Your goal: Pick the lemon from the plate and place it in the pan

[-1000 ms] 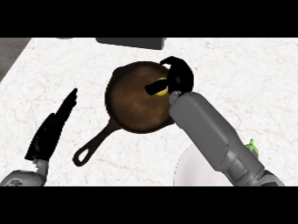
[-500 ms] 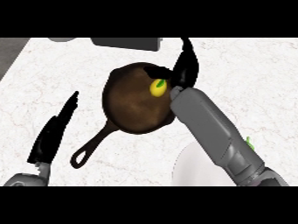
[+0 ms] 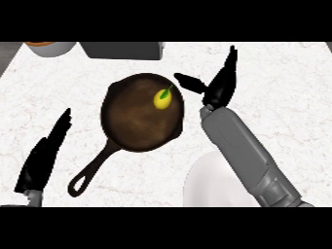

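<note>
In pan (image 3: 141, 116), toward its right rim, lemon (image 3: 163, 99) lying free. Right hand (image 3: 219, 86) hovering just right of pan, fingers straight, released. Left hand (image 3: 45, 155) resting open, near left. Advice: lifting right hand straight up, avoiding nudging pan.

The lemon (image 3: 163, 99) is seen lying inside the dark pan (image 3: 136, 126), toward its upper right part, with the pan's handle angled down-left on the white marbled surface (image 3: 290, 92). The right hand (image 3: 220, 87) is held just right of the pan, fingers (image 3: 230, 63) straight, thumb toward the lemon, not touching. The left hand (image 3: 45, 155) is shown open at lower left. A white plate (image 3: 212, 182) is partly hidden under the right forearm.
</note>
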